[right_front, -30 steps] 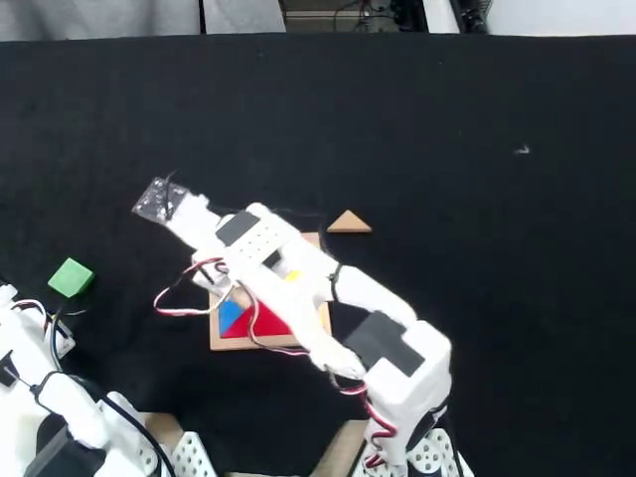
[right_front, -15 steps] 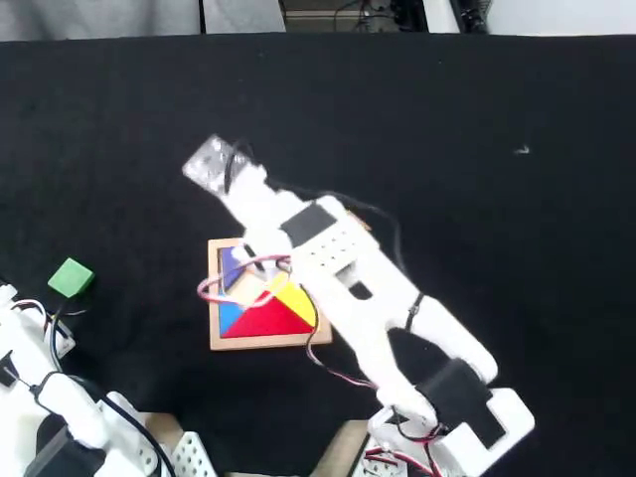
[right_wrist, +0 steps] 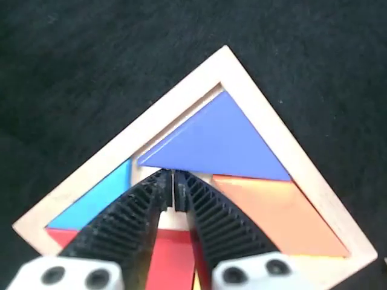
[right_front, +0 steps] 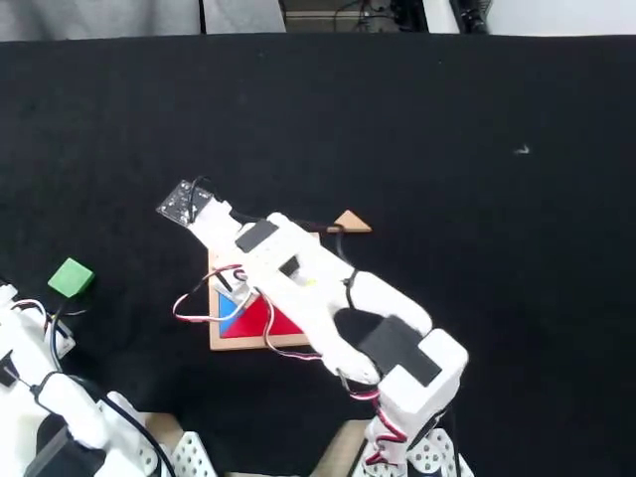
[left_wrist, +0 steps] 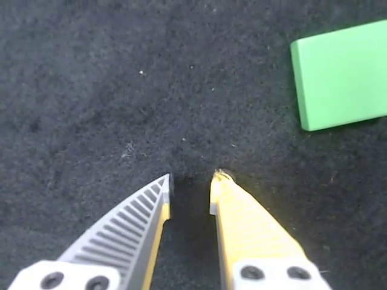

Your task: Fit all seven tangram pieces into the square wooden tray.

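Note:
The square wooden tray (right_front: 256,343) lies near the table's front with my right arm (right_front: 288,273) stretched across it. In the right wrist view the tray (right_wrist: 151,121) holds a violet-blue triangle (right_wrist: 221,145), a light blue piece (right_wrist: 100,199), an orange piece (right_wrist: 272,211) and a red piece (right_wrist: 166,260). My right gripper (right_wrist: 173,180) hangs shut just above the middle of the tray, at the violet-blue triangle's edge, nothing seen between its fingers. A small wooden triangle (right_front: 348,222) lies on the cloth behind the tray. My left gripper (left_wrist: 191,178) is open a little over bare cloth, close to a green square (left_wrist: 341,75).
The green square (right_front: 72,277) sits at the far left, near the left arm (right_front: 40,388) at the front left corner. Black cloth covers the table, with wide free room behind and to the right of the tray.
Half a second ago the right arm was already over the tray; it has shifted a little. The left arm has kept still.

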`<state>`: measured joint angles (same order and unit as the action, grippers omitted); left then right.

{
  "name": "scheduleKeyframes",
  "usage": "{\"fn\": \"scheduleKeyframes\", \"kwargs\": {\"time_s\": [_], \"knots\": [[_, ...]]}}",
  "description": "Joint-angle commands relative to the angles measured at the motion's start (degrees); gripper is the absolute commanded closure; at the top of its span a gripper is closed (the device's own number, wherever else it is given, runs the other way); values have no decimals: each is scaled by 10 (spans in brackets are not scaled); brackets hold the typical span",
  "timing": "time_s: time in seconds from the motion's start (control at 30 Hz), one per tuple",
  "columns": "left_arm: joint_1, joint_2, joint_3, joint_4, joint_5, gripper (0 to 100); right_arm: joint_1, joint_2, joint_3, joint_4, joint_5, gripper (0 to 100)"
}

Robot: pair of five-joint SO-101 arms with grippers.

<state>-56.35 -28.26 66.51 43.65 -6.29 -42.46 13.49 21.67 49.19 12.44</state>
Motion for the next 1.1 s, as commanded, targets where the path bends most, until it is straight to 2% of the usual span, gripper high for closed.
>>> {"fn": "scheduleKeyframes", "kwargs": {"time_s": [0.0,0.27,0.43,0.57,0.67,0.83,0.93,1.07], "knots": [[8,-6,-1,-6,-3,877,-9,-4,-38,6,-5,988],[8,-6,-1,-7,-3,877,-16,-4,-48,-4,-5,988],[7,-11,-7,-6,0,877,-18,-66,-48,52,-4,988],[3,-11,-22,-3,68,876,-9,-189,-7,78,-4,988],[4,-11,-23,-3,86,876,21,-295,54,76,-4,988],[28,-12,-42,-1,11,876,141,-441,145,79,-4,988],[72,-12,-107,74,-63,876,214,-485,210,57,-4,988],[132,-5,-285,277,-78,876,255,-489,298,-16,-4,988]]}}
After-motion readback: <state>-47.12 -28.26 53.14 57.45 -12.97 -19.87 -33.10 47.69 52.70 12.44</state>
